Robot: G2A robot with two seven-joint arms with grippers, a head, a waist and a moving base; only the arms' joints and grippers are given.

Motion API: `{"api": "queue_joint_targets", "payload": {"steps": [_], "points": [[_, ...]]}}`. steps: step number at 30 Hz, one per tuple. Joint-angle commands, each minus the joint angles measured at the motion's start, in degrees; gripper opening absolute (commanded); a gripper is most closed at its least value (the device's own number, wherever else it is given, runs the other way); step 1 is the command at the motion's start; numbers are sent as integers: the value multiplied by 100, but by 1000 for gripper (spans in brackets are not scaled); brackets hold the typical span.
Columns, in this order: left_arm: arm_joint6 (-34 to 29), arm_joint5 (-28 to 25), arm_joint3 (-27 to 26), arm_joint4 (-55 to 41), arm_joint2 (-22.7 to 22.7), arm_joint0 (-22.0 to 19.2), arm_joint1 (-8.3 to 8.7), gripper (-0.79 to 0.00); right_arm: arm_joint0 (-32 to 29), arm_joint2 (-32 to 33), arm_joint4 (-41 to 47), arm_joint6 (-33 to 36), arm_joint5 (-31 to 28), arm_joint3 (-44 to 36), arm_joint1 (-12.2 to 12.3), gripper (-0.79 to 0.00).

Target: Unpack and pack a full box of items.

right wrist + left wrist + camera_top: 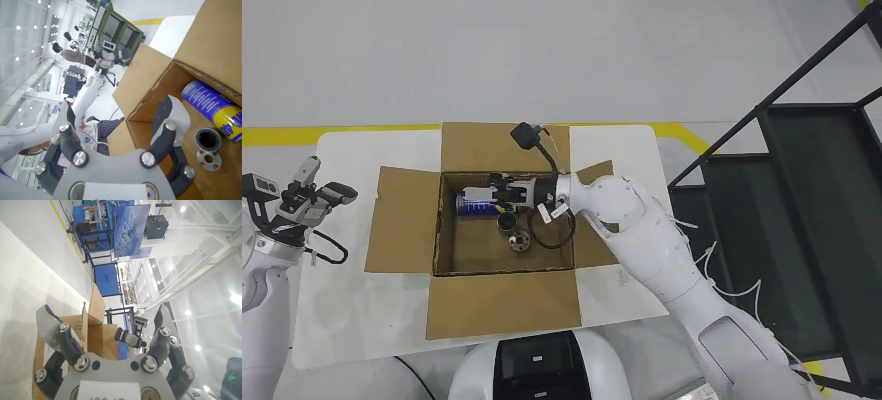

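Open box at centre of table. Inside: spray can lying on side, metal fitting, probably pipe flange, just beside it. Right claw spread, empty, above box near can. Left claw spread, empty, at table's left edge.

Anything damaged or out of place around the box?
The cardboard box has a ragged tear at the flap corner near the right gripper. Inside, the spray can lies on its side beside a metal flange; nothing spilled.
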Motion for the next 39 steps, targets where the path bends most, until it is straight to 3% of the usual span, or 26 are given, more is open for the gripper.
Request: {"api": "queue_joint_targets", "payload": {"steps": [1,13,19,26,32,36,39], "points": [[0,0,0,0,0,0,0,0,-269,280,338,297,-35,-330,79,0],[66,18,-35,233,-4,42,10,0,-1527,1763,1305,1585,198,-1795,491,0],[232,-363,313,976,-54,-68,50,0,-2090,2489,726,1935,540,-2556,691,0],[-233,-739,578,617,549,-421,-59,0,-3008,3502,1097,1334,345,-2840,808,0],[-455,-565,999,480,1029,-795,-152,0,-3810,4234,856,561,241,-2846,866,0],[-1161,-334,1094,-290,1080,-914,-180,0,-4132,4414,27,240,468,-2700,912,0],[-1841,-140,1091,-773,1004,-940,-162,0,-4131,4164,-144,146,616,-2449,916,0]]}}
